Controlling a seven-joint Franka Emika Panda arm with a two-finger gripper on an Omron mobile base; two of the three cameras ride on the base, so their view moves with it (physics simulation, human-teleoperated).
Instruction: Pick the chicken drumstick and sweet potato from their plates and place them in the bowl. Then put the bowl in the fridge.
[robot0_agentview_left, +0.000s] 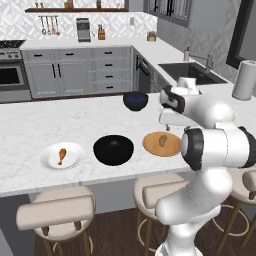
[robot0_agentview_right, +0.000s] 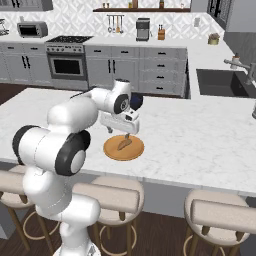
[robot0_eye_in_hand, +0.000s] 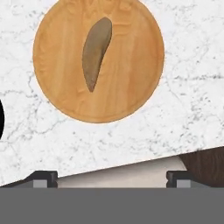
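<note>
White marble counter (robot0_agentview_left: 30, 125) in the left base view carries the white plate (robot0_agentview_left: 50, 162) with the chicken drumstick (robot0_agentview_left: 62, 155), the black bowl (robot0_agentview_left: 114, 149), and the orange-tan plate (robot0_agentview_left: 170, 146) with the sweet potato (robot0_agentview_left: 162, 140). In the right base view the gripper (robot0_agentview_right: 128, 136) hangs above that potato. In the hand view its fingertips (robot0_eye_in_hand: 43, 178) stand wide apart, holding nothing.

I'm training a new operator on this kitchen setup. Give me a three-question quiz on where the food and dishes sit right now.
1. True or false: the sweet potato lies on the orange plate.
2. The chicken drumstick lies on: A) the black bowl B) the white plate C) the counter.
3. Fill in: the hand hangs above the ____ plate, fingers apart.

Key: 1 true; 2 B; 3 orange.
</note>
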